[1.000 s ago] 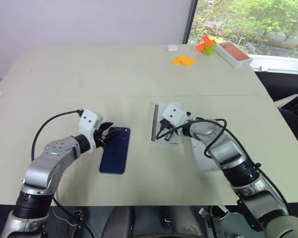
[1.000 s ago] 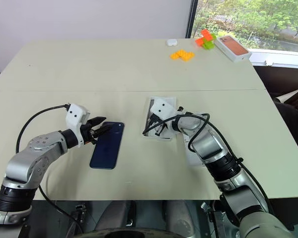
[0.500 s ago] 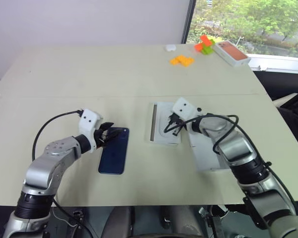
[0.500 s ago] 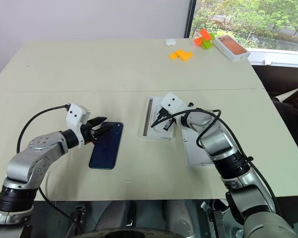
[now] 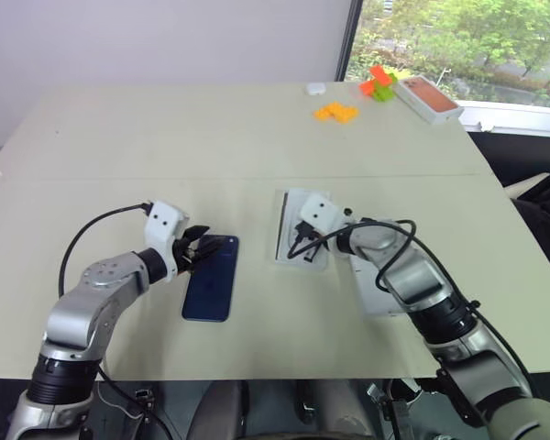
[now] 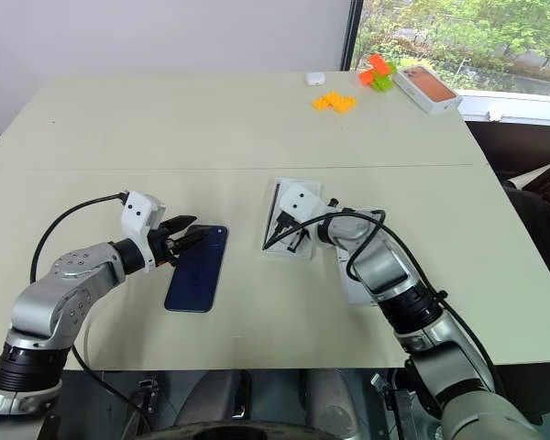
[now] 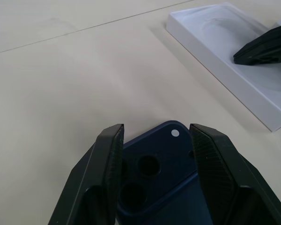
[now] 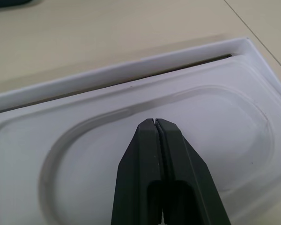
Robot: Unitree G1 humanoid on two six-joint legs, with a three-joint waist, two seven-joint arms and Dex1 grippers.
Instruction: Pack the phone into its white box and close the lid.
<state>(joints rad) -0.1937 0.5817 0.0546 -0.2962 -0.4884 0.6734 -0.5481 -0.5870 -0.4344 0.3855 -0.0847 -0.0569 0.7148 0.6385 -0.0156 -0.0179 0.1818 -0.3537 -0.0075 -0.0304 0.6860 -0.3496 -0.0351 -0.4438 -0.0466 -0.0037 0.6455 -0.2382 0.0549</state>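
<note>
The dark navy phone (image 5: 211,278) lies flat on the table, back up, with its camera cluster (image 7: 140,176) at the far end. My left gripper (image 5: 197,249) is part open over that end, one finger against each long side. To the right lies the shallow white box (image 5: 285,225), and a thin white insert (image 8: 215,140) with an oval recess lies in it. My right gripper (image 8: 155,121) is shut and its tip rests over the insert. The white lid (image 5: 378,298) lies to the right of the box, partly hidden under my right arm.
At the far right corner of the table stand a box printed with an orange-pink phone (image 5: 429,98), orange blocks (image 5: 337,112), orange and green blocks (image 5: 379,82) and a small white object (image 5: 316,89). The table's front edge runs just below both arms.
Half a second ago my right gripper had lifted off to the right. It has since dropped back onto the insert. My left gripper and the phone have not moved.
</note>
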